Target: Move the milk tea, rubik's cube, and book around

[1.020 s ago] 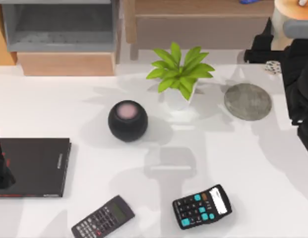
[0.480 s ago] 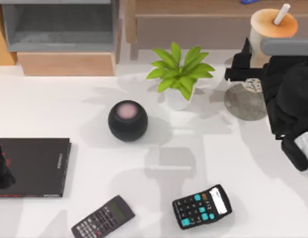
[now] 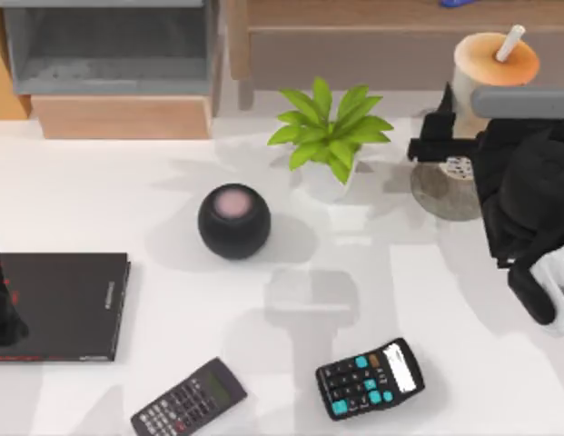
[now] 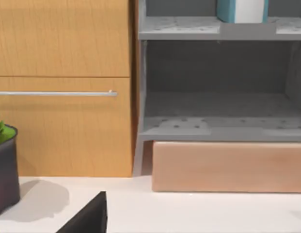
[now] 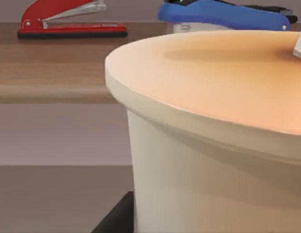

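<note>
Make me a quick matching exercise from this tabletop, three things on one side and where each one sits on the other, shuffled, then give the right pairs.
Things:
1. milk tea
2. black book
3. calculator with teal keys

Places, by the top view:
A. left edge of the table
B. near edge, right of centre
C. far right, above the grey coaster, with the right gripper at its side

Pairs: 1-C, 2-A, 3-B

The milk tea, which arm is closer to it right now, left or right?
Right. The right gripper is right against the milk tea at the table's far right, above the grey coaster. The left arm sits parked over the black book, far left.
</note>
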### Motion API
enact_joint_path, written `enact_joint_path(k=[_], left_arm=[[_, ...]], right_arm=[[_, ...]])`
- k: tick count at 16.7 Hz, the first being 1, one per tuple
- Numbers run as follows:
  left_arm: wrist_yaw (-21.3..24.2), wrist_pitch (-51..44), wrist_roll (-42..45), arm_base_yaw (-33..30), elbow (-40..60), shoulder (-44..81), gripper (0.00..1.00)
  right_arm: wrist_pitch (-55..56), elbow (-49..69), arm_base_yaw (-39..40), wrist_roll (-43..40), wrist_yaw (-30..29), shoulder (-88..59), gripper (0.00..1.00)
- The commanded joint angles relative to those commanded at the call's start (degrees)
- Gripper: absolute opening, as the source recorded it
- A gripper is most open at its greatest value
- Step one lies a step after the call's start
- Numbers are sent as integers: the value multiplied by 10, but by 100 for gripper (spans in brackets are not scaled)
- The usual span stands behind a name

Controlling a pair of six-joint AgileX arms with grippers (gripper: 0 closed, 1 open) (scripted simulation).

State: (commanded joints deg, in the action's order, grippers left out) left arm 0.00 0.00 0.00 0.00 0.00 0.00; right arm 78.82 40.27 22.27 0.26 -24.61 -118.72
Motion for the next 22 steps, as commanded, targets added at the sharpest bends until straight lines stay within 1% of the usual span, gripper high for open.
enact_joint_path(k=[7,20,21,22], left_arm=[[0,0,0,0,0,0,100],[0,0,0,0,0,0,100],[0,0,0,0,0,0,100],[0,0,0,0,0,0,100]], right_arm=[[23,-2,1,0,0,-22,0],[23,-2,1,0,0,-22,98],[23,-2,1,0,0,-22,100],[23,-2,1,0,0,-22,100]])
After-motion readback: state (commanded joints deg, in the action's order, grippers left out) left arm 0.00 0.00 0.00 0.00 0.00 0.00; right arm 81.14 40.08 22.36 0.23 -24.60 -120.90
